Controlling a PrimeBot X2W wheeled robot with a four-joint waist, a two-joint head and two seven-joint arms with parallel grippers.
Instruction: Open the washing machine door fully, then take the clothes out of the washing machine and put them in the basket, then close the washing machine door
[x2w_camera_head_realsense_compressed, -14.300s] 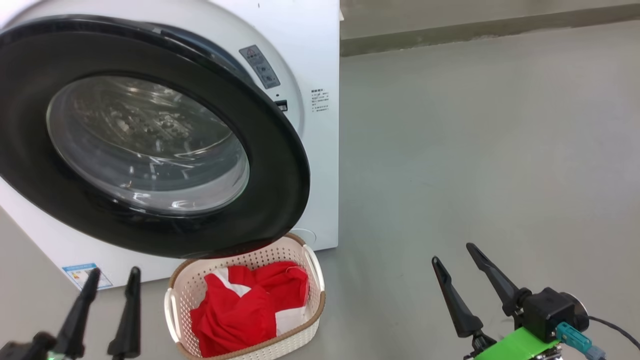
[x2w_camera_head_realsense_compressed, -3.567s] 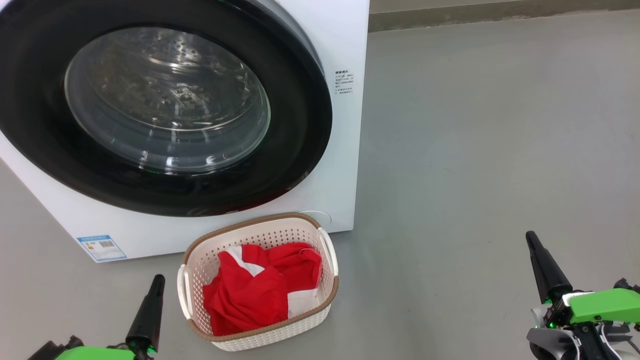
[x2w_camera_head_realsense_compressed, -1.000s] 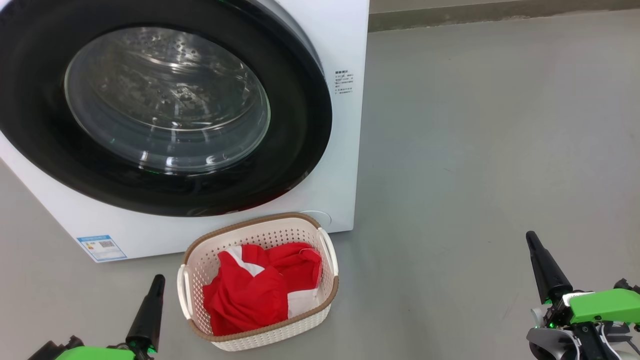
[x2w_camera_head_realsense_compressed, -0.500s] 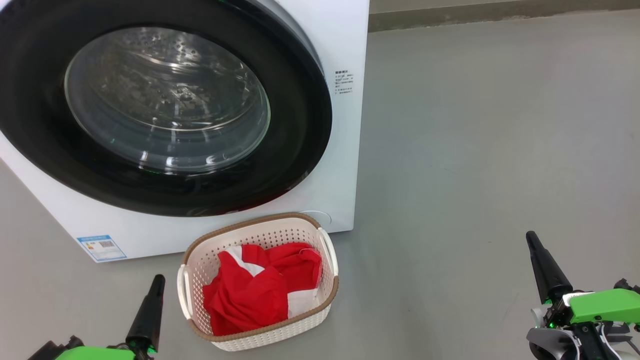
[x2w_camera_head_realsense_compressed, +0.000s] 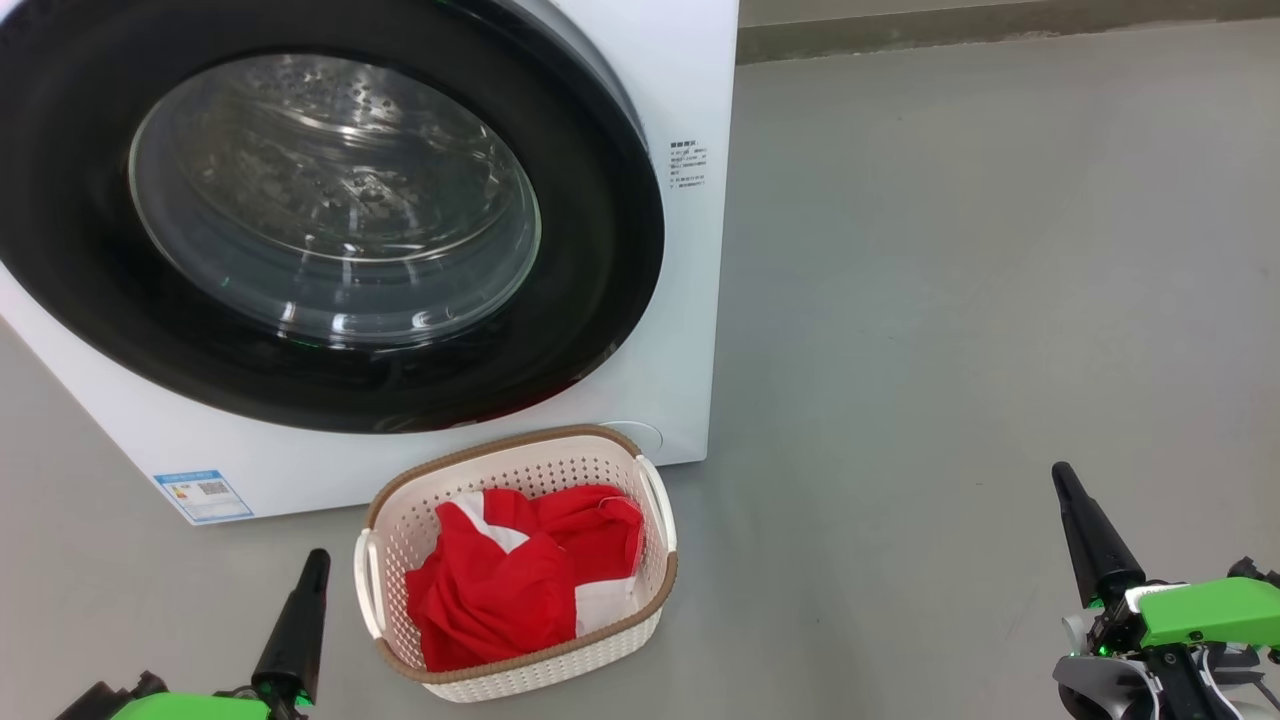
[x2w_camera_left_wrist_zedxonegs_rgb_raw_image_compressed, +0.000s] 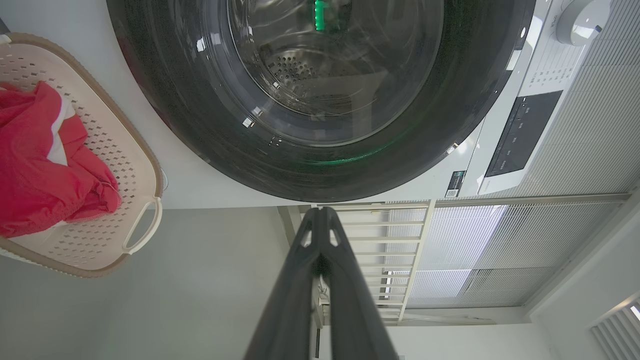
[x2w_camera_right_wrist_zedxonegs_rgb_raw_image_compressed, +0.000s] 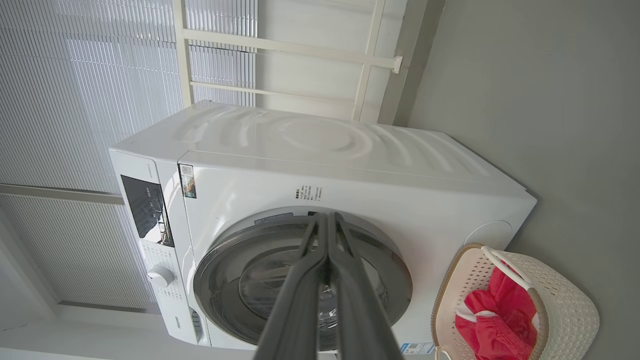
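The left gripper sits well above the floor, and its two dark fingers are pressed tight together with nothing between them. The right gripper is far over on the other side, well above the floor too, and its fingers are squeezed together the same way, holding nothing. Both point up toward the washing machine. Between the two grippers, much closer to the left one, the basket stands on the grey floor. It is cream-white with little holes and a brown rim, and it sits right in front of the machine, just under the door. The clothes are inside the basket, a bright red heap with some white bits. The washing machine door is partly open, standing off the big white box. Its black ring is shiny, and through the round glass you can see the steel drum with its small holes. A small blue sticker is on the bottom corner of the machine.
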